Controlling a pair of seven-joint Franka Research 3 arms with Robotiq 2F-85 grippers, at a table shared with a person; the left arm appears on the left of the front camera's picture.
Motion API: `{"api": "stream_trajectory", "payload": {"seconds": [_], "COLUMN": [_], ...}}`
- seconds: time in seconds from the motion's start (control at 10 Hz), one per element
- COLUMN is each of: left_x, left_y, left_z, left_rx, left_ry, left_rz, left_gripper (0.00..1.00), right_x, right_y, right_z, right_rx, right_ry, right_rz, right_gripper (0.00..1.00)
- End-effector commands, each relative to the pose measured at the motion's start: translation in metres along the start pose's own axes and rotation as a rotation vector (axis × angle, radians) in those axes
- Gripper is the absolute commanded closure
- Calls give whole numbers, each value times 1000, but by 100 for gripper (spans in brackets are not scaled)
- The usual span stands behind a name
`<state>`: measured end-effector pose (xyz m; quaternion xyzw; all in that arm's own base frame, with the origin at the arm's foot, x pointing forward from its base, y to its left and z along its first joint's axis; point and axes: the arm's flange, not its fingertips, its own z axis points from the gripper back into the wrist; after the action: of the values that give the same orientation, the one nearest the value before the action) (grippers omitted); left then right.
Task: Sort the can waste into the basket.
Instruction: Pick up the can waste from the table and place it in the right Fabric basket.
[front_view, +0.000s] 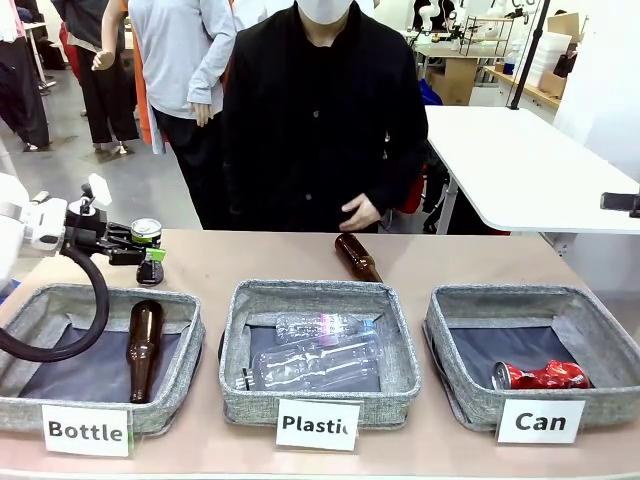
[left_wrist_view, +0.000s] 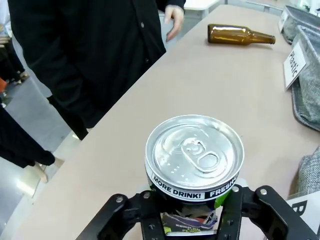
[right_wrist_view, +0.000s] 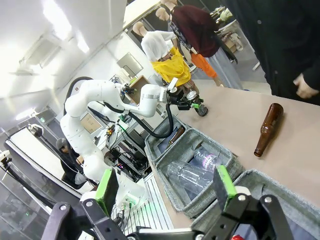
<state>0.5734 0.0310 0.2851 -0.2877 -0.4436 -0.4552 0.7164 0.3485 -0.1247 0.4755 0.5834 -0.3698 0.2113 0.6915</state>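
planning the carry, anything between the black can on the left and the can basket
The black can must cross the Bottle basket and Plastic basket; a brown bottle lies on the table behind the latter. Lifted over them, nothing visible blocks the Can basket.

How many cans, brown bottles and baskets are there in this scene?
Cans: 2, black can, red can
Brown bottles: 2, basket bottle, table bottle
Baskets: 3, Bottle basket, Plastic basket, Can basket
Total: 7

A silver-topped black can (front_view: 147, 233) is standing upright at far left; a dented red can (front_view: 540, 376) is lying sideways in the grey "Can" basket (front_view: 466, 405) at lower right.
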Motion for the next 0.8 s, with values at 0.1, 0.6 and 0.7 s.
{"api": "stream_trajectory", "payload": {"seconds": [0.1, 0.6, 0.7], "left_x": [7, 86, 90], "left_y": [-6, -104, -131], "left_z": [14, 120, 142], "left_rx": [-32, -121, -232], "left_ry": [-56, -95, -89], "left_rz": [-15, -152, -180], "left_gripper": [100, 100, 100], "right_x": [1, 1, 1], "right_y": [1, 1, 1], "right_z": [3, 3, 3], "right_rx": [7, 7, 7], "right_ry": [7, 7, 7], "right_rz": [15, 15, 15], "right_gripper": [0, 0, 0]}}
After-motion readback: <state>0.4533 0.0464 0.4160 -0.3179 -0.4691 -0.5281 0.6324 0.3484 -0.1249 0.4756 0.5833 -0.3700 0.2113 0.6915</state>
